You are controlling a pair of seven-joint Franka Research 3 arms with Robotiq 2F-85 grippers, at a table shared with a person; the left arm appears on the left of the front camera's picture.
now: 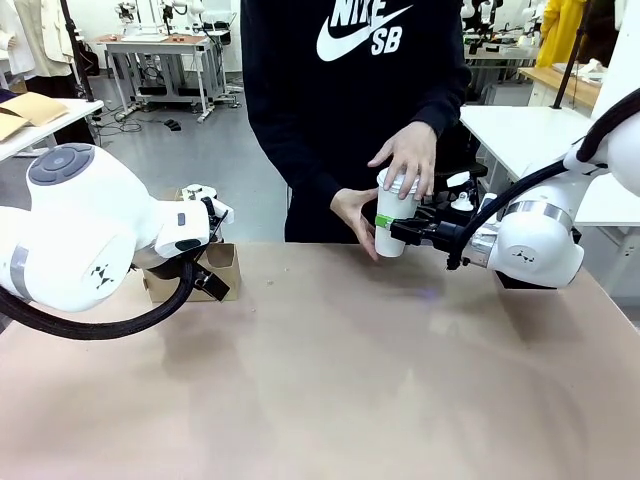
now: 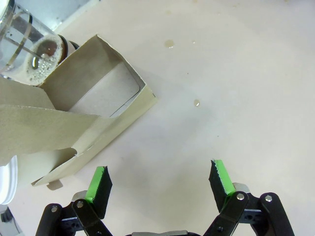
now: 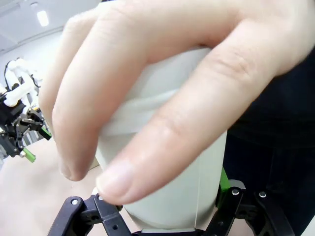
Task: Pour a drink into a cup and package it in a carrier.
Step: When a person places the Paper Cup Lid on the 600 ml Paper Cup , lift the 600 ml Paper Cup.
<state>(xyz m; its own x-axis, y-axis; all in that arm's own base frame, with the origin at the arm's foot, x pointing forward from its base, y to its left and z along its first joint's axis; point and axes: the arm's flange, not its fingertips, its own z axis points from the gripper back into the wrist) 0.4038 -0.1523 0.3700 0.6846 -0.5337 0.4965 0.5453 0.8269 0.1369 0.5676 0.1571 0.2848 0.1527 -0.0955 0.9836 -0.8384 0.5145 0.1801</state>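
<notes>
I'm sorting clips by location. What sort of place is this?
Probably a robotics lab rather than a café: a white left arm and right arm flank the table, metal-framed workbenches stand behind, and cables trail over the bare grey floor.

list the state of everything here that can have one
right tool, shut on the cup
cup, upright, top covered by a hand, other hand at its side
left tool, open, holding nothing
carrier, on the table, the pocket in view empty
jug, beside the carrier, bubbly liquid inside
table, a few drops spilled on it
</notes>
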